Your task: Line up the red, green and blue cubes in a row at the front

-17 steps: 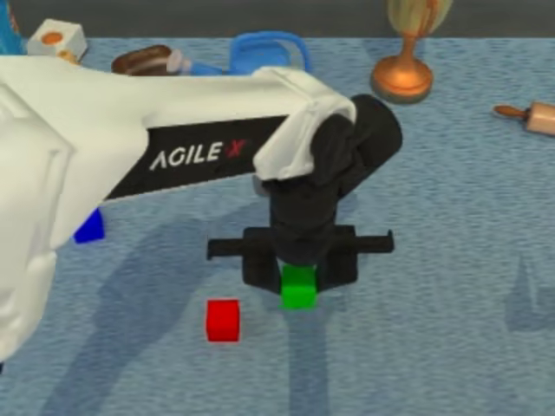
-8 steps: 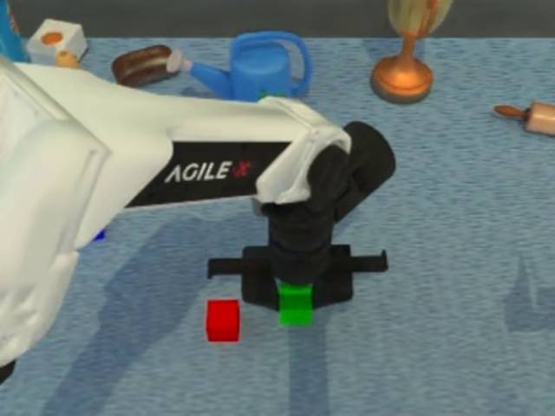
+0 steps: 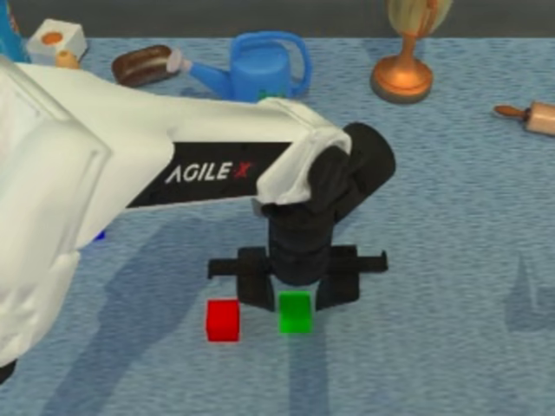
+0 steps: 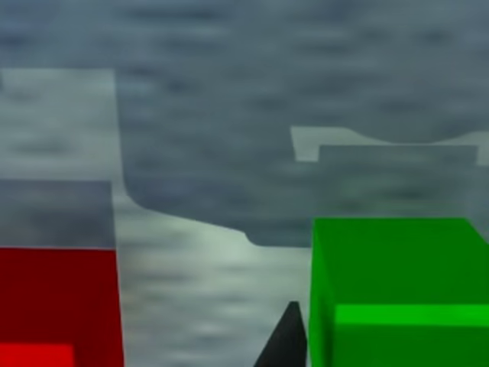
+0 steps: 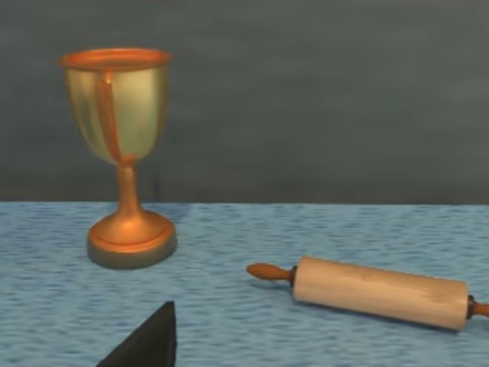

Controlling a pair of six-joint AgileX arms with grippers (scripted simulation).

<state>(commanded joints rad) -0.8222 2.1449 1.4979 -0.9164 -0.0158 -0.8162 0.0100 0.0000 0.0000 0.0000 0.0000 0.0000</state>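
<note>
Left gripper (image 3: 296,293) hangs low over the lower centre of the top view, jaws spread apart and released, one finger either side of the green cube (image 3: 295,312). That cube rests on the table (image 3: 434,260), in the gap and toward the frame's bottom edge from the jaws. Red cube (image 3: 222,320) sits just left of it, apart, roughly level: two of the row appear placed. Blue cube (image 3: 101,234) is barely visible at mid-left, under the left arm's white link. Judgement: blue goes next, and the left arm is nearer. Right gripper not in the top view; its wrist camera faces a goblet (image 5: 122,153) and rolling pin (image 5: 378,290).
</note>
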